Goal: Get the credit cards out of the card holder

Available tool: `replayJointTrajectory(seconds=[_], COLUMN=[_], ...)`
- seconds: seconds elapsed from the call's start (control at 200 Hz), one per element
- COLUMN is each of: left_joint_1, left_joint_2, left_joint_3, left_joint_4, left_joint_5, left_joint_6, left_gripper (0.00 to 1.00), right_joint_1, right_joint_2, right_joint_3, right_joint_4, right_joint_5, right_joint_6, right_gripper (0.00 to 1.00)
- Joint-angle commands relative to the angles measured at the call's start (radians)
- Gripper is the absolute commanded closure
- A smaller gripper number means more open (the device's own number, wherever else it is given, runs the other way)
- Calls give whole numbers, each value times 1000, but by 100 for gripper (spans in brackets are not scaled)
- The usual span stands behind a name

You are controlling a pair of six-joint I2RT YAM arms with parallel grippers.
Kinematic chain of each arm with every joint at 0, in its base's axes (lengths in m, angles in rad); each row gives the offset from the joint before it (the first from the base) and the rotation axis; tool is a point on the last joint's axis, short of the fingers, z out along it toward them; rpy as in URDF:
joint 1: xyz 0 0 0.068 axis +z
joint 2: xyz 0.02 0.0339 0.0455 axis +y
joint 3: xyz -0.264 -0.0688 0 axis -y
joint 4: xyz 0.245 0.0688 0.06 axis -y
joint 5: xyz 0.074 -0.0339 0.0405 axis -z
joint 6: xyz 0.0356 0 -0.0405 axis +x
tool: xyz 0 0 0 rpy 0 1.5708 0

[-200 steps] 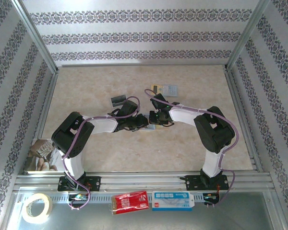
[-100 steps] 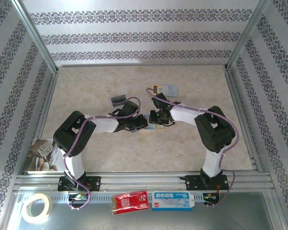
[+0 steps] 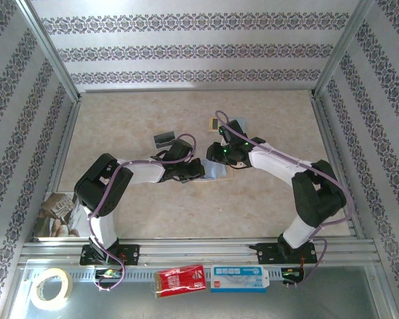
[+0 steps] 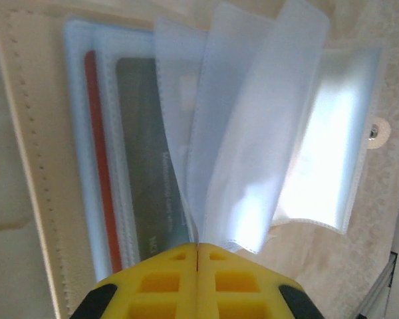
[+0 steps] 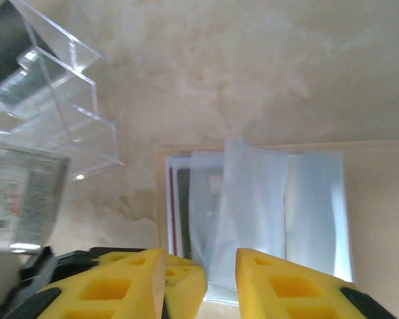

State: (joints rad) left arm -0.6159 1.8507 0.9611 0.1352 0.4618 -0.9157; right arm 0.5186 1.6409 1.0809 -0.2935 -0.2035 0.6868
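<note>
**One shut, one parted**

My left pincer [image 4: 197,256] is closed tight at the clear sleeves [image 4: 253,133] of the tan folding card holder [image 4: 26,166], which lies open mid-surface [image 5: 253,66]. The dark red and grey credit cards [image 4: 146,173] sit sleeved inside. My right pincer [image 5: 201,266] hovers parted, empty.

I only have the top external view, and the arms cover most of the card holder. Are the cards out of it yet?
Observer: No. The left wrist view shows a red-edged card and a dull grey card tucked in the left sleeves of the open tan folding card holder.
Operator: What is the left arm gripping?
Observer: The left arm's yellow fingers are closed on the bottom corner of a raised clear plastic sleeve.
Operator: And the right?
Observer: The right wrist view shows the right arm's yellow fingers apart, holding nothing, by the holder's edge.
</note>
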Motion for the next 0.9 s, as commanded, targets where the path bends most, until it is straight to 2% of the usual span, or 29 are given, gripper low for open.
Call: replayJointTrajectory(seconds=[0.0, 0.105, 0.26, 0.894], left_joint_1=[-4, -5, -4, -52], left_joint_2=[3, 14, 33, 124], left_joint_3=[12, 10, 24, 193], left_joint_4=[93, 148, 173, 99], left_joint_5=[57, 95, 119, 119], left_joint_6=[11, -3, -10, 43], left_gripper=[86, 74, 65, 61], right_joint_1=[-18, -33, -59, -150], right_joint_2=[-50, -91, -136, -279], right_joint_3=[-41, -73, -113, -206], right_joint_4=[-1, 6, 25, 34], right_joint_5=[49, 74, 88, 142], right_joint_6=[20, 26, 39, 60], right_gripper=[65, 65, 66, 66])
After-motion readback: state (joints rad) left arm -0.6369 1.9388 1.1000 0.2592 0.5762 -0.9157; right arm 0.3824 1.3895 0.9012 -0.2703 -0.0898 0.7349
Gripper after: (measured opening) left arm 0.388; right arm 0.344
